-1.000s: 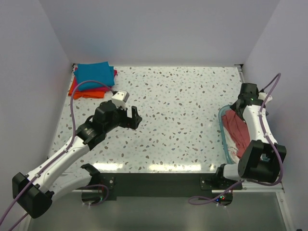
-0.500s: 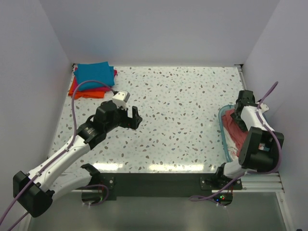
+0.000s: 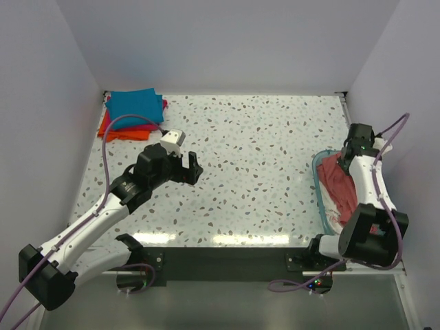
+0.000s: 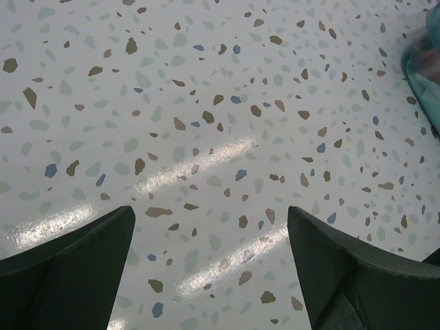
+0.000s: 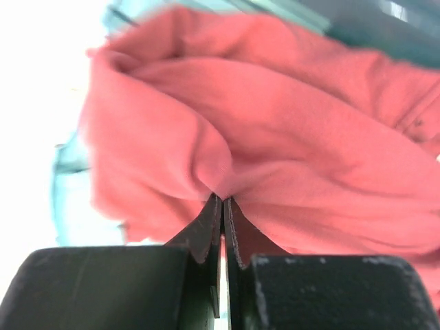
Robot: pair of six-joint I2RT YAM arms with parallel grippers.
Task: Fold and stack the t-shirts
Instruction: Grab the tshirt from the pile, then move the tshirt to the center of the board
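A salmon-red t-shirt (image 3: pixel 342 183) lies crumpled in a translucent blue tub (image 3: pixel 318 187) at the table's right edge. My right gripper (image 5: pixel 223 201) is shut on a pinched fold of the salmon-red t-shirt (image 5: pixel 275 137), and cloth bunches around the tips. In the top view the right gripper (image 3: pixel 342 160) sits over the tub's far end. At the far left corner a teal-blue folded t-shirt (image 3: pixel 135 105) tops a stack, with a magenta-pink t-shirt (image 3: pixel 162 105) and an orange t-shirt (image 3: pixel 115 130) showing beneath it. My left gripper (image 3: pixel 193 167) hovers open over bare table left of centre, holding nothing.
White walls close in the speckled table (image 3: pixel 261 144) on the left, back and right. The tub's teal rim (image 4: pixel 421 55) shows at the far right of the left wrist view. Purple cables (image 3: pixel 110 137) trail from both arms.
My right gripper dipped toward the tub's far end and shut on the salmon-red t-shirt, then rose slightly. The left arm has not moved.
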